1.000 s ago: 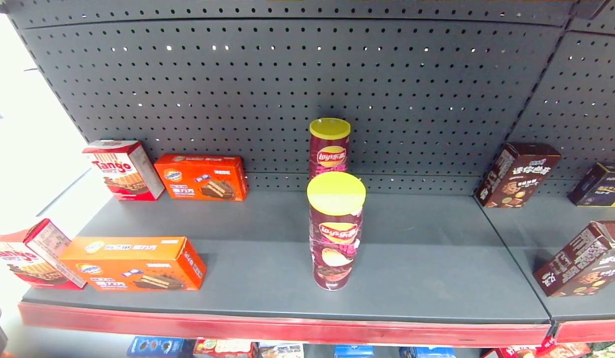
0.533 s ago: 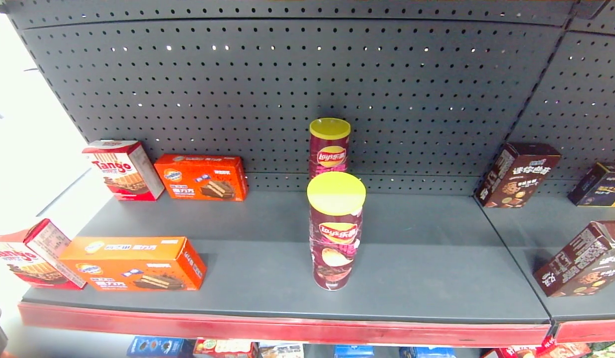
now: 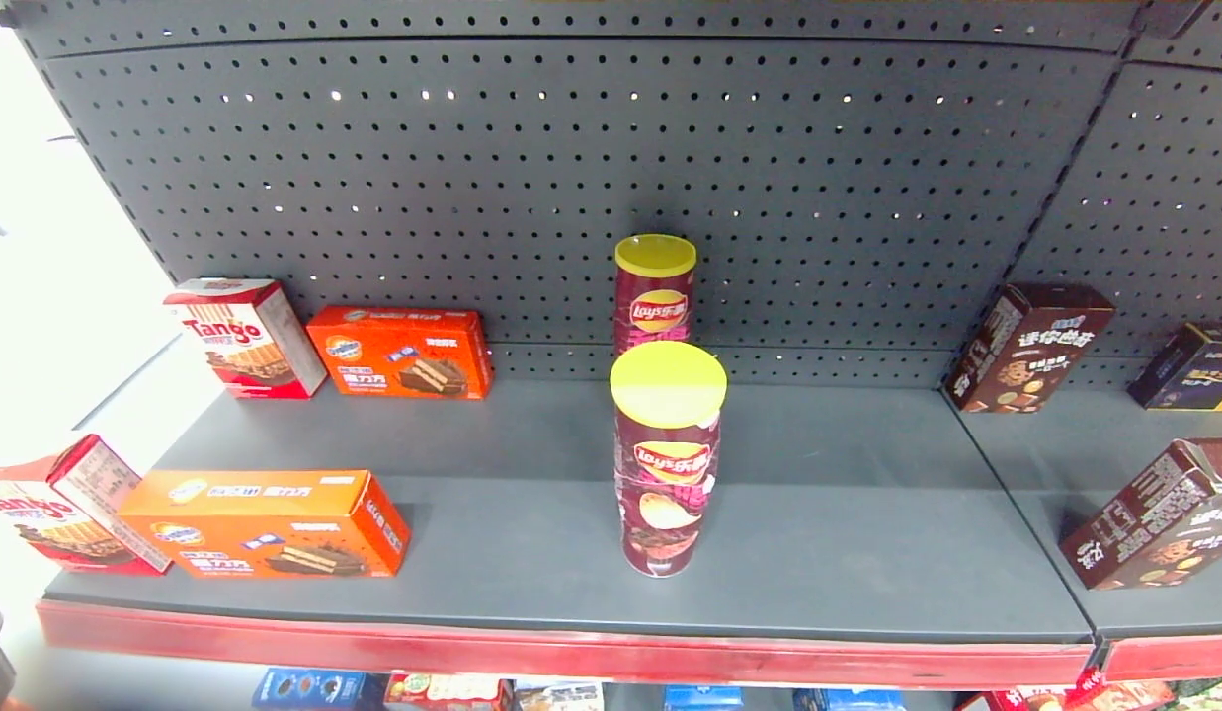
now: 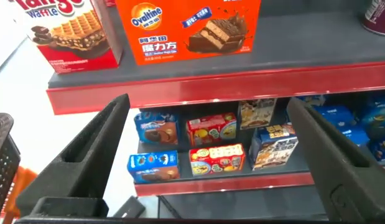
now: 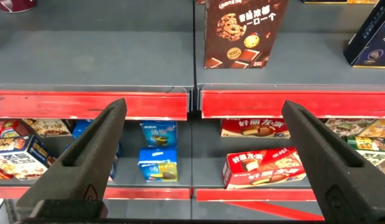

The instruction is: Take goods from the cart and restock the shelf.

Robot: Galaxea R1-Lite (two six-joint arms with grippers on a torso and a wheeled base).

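Cans (image 3: 667, 464) 2, orange boxes (image 3: 265, 523) 2, red boxes (image 3: 245, 336) 2.

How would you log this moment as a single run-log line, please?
left gripper: open, empty | right gripper: open, empty | shelf: front can and rear can upright, in line

Left pincer (image 4: 208, 102), right pincer (image 5: 204, 104): matte black plastic, long wedge-shaped fingers (image 4: 86, 149) (small recess on outer faces).

Front chip can (image 3: 667, 474), rear chip can (image 3: 656, 296) behind, upright on grey shelf (image 3: 848, 523)
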